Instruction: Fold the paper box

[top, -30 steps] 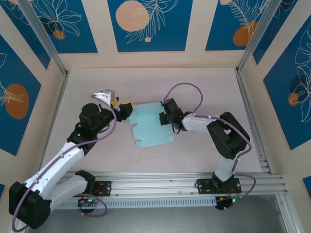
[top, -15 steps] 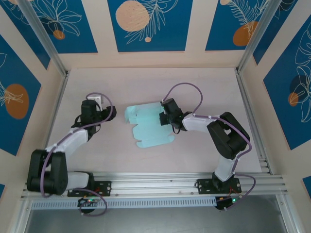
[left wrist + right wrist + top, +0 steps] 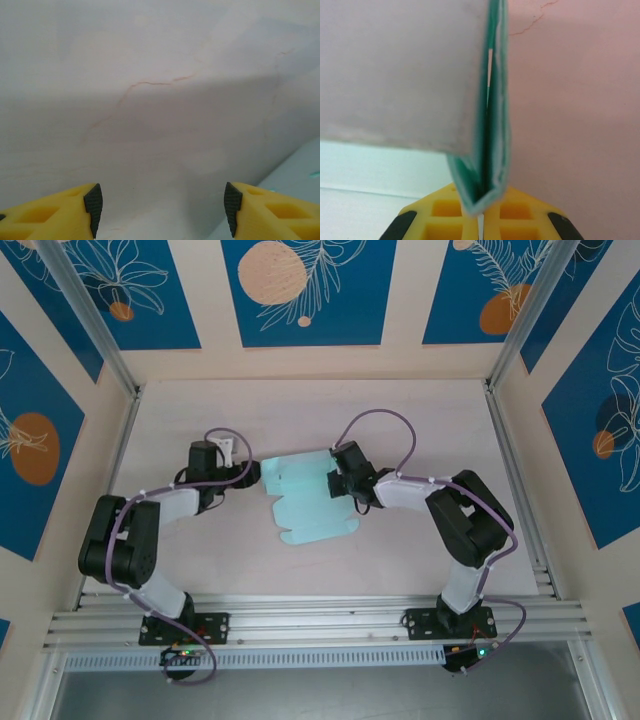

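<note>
"What was the left arm doing when you looked?"

"It lay low over the desk (image 3: 420, 420), with the left end effector (image 3: 250, 472) just beside the left edge of the paper box (image 3: 305, 498). In its wrist camera that end effector (image 3: 162, 210) was released, its yellow fingers (image 3: 70, 212) spread wide over bare desk with nothing between them. A pale blue corner of the card (image 3: 300, 182) showed at the lower right."

"And the box itself?"

"It was a partly flat cut-out sheet in the middle of the desk, between the two arms."

"The right side?"

"The right end effector (image 3: 335, 483) sat at the sheet's right edge. Up close, the right end effector (image 3: 481, 212) was clenched on a doubled-over fold of the card (image 3: 495, 100), which stood on edge between the fingers (image 3: 522, 217)."
</note>
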`<state>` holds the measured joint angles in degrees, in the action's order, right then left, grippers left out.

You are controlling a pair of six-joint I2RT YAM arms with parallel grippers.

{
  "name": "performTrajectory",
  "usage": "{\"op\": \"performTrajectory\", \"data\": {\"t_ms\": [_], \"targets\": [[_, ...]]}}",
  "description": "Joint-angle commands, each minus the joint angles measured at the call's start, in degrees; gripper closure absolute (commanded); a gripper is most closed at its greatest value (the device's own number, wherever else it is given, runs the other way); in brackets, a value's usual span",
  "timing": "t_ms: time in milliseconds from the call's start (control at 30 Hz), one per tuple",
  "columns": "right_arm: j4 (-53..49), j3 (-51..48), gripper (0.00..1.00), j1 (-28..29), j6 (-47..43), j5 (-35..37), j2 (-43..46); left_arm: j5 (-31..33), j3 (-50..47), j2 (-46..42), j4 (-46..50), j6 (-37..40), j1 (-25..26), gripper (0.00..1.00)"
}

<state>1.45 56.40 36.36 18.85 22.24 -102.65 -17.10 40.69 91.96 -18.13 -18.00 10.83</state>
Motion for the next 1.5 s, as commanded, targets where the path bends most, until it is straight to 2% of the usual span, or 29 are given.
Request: {"op": "performTrajectory", "data": {"t_ms": [0, 200, 433, 533, 633, 733, 800, 933, 1100, 1467], "targets": [[-4.6, 1.49, 0.92, -0.16, 0.91, -1.59, -2.54, -3.98, 0.04, 0.76, -4.84, -2.8, 2.05, 0.35], [-5.44, 2.31, 0.92, -0.19, 1.62, -1.64, -3.23, -4.7, -1.54, 0.03, -7.89, -7.16, 3.99, 0.38], [-5.58, 3.06, 0.92, -0.06, 2.12, -2.68, -3.96, -5.06, -3.82, 0.07, -12.24, -13.68, 5.25, 0.45], [-5.91, 3.51, 0.92, 0.03, 2.54, -3.04, -4.22, -2.57, -5.55, 0.73, -14.41, -19.5, 5.25, 0.55], [-6.62, 3.83, 0.92, -0.06, 3.12, -3.06, -4.16, -1.58, -7.65, 0.39, -16.44, -22.78, 5.25, 0.57], [-7.28, 3.89, 0.92, -0.1, 3.33, -2.91, -3.89, 1.81, -8.15, -1.74, -9.43, -20.64, 5.17, 0.57], [-7.33, 3.75, 0.92, -0.06, 3.33, -2.85, -3.79, 2.99, -9.26, -3.03, -7.58, -19.16, 5.03, 0.57], [-6.99, 3.63, 0.92, -0.06, 3.63, -3.24, -3.78, 1.48, -9.4, -3.65, -5.12, -16.25, 4.99, 0.58], [-6.64, 3.47, 0.92, 0.03, 3.48, -3.43, -3.79, 5.91, -9.18, -5.04, 0.8, -13.37, 4.98, 0.58], [-6.03, 3.19, 0.92, 0.48, 2.6, -3.44, -3.52, 7.24, -6.63, -0.34, -0.85, -11.0, 4.99, 0.59]]}}
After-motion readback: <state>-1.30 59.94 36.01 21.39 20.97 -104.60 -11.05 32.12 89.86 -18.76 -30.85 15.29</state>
